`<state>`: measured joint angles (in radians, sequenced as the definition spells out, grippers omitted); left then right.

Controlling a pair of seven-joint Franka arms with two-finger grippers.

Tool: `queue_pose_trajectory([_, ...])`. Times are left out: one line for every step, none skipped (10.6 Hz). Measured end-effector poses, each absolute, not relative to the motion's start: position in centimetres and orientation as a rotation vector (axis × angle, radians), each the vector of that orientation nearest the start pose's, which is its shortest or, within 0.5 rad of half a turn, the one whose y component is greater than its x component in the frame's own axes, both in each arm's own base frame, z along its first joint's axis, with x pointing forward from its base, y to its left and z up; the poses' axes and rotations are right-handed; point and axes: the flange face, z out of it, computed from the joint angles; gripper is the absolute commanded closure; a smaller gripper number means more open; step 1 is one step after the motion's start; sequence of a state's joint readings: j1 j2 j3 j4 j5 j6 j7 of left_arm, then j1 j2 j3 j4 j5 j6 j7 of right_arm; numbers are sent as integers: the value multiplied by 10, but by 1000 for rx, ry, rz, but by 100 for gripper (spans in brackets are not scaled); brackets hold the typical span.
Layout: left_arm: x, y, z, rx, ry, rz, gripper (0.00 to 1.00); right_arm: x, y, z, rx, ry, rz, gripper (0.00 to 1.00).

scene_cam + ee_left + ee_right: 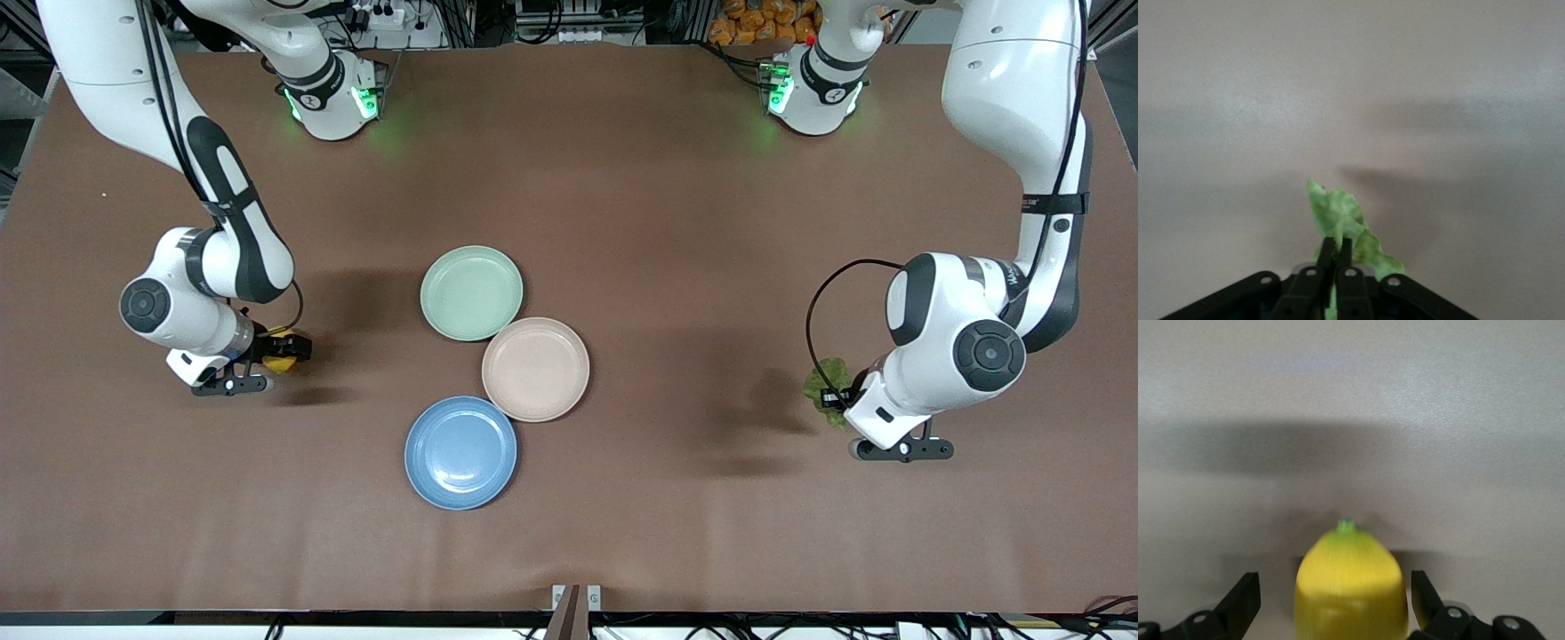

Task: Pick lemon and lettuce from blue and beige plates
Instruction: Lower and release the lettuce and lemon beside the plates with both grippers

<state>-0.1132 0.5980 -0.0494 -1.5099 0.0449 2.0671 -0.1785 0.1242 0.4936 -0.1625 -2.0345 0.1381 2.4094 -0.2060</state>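
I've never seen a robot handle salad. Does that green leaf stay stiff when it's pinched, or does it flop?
Probably floppy: the lettuce looks crumpled and folded where the left gripper's fingers pinch it. It likely weighs little, since that thin pinch at one edge holds it over the table. Its wrinkled surface probably helps it not slip.

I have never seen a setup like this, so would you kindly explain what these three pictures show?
Two white robot arms work at a brown table. The wide picture looks down from a camera facing them; the other two come from cameras on each arm's wrist. Three bare plates sit mid-table: a green plate, a beige plate and a blue plate nearest the camera. The left gripper, over the table's left-arm end, is shut on a lettuce leaf. The right gripper, over the right-arm end, has its fingers spread apart either side of a lemon.
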Motion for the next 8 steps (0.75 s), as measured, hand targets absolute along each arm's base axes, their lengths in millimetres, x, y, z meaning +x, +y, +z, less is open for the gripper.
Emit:
queue_pose_trajectory([691,-106,308,-3121,-1,78,0,592,-20,204,-3101,-120,205,0])
queue_pose_trajectory([688,-107,303,-3119,1,102,0,598,-18,217,-3093,-123,216,0])
queue_pose_trajectory([686,-106,300,-3117,-1,116,0,602,-18,227,-3091,-125,206,0])
queue_pose_trajectory([684,-102,297,-3115,-10,133,0,605,-18,236,-3090,-125,194,0])
queue_pose_trajectory([680,-98,296,-3112,-19,149,0,607,-19,244,-3085,-123,200,0])
queue_pose_trajectory([674,-95,300,-3109,-27,159,0,609,-20,254,-3078,-121,221,0])
queue_pose_trajectory([667,-93,306,-3108,-30,160,0,612,-23,268,-3069,-116,240,0])
queue_pose_trajectory([660,-92,316,-3107,-32,154,0,614,-28,284,-3060,-105,254,0])
